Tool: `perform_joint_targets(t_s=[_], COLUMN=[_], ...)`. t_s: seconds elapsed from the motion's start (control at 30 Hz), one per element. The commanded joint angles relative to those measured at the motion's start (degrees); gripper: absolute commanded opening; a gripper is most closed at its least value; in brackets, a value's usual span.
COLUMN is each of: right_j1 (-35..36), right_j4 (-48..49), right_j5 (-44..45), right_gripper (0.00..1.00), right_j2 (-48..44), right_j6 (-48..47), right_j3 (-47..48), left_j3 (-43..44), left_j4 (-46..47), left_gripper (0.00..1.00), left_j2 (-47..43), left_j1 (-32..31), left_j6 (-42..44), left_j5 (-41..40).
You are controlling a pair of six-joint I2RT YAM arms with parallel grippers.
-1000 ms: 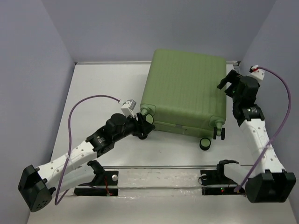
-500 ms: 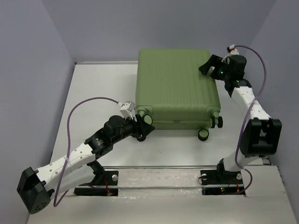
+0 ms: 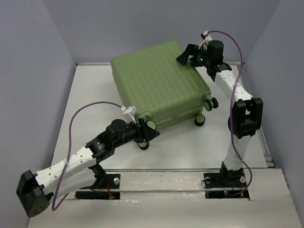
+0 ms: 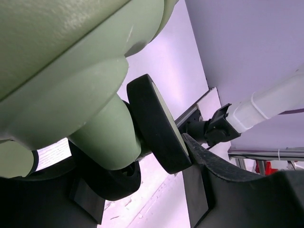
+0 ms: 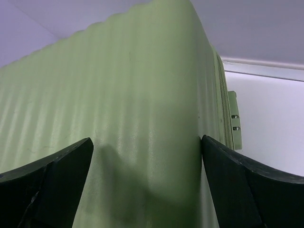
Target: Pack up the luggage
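Observation:
The luggage (image 3: 159, 80), a closed light-green ribbed suitcase, lies flat and skewed on the white table. My left gripper (image 3: 145, 133) is at its near-left corner, shut on a black-and-green caster wheel (image 4: 156, 123). The right finger (image 4: 213, 171) presses against the wheel's outer face, and the shell (image 4: 61, 61) looms above. My right gripper (image 3: 186, 54) hovers open at the far-right corner. In its wrist view the jaws (image 5: 147, 185) stand wide apart over the ribbed shell (image 5: 133, 95), holding nothing. Two more casters (image 3: 209, 102) (image 3: 200, 120) show on the near-right side.
Grey walls close in the table on three sides. My right arm's elbow (image 3: 244, 116) stands upright just right of the suitcase. A metal rail (image 3: 161, 170) runs along the near edge between the arm bases. A purple cable (image 3: 76, 118) loops left of the left arm.
The luggage has swung anticlockwise, its far end shifting left. My right gripper moved left and farther back with the far-right corner. The left gripper stayed at the near-left caster.

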Motion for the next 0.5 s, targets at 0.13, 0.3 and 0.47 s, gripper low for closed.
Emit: perform_joint_targets(t_s=[0.13,0.3,0.47], right_j1=[5.5,6.6,19.9], right_j4=[-2.2,9.6,23.3], right_j5=[-2.1,-4.5,4.6], right_gripper=[1.00,0.84,0.08], right_j2=[-24.8,-44.8,-61.2], right_j6=[-6.3,-3.8,1.2], right_j3=[-2.7,-22.7,-62.1], left_j3=[4.7,4.7,5.6], left_j4=[13.2,14.5,14.7], left_gripper=[0.06,0.06,0.06], left_j2=[0.0,1.6,1.1], left_j1=[-1.2,-1.2,-0.9], left_j6=[11.3,10.5,10.8], left_j5=[0.4,-0.2,-1.2])
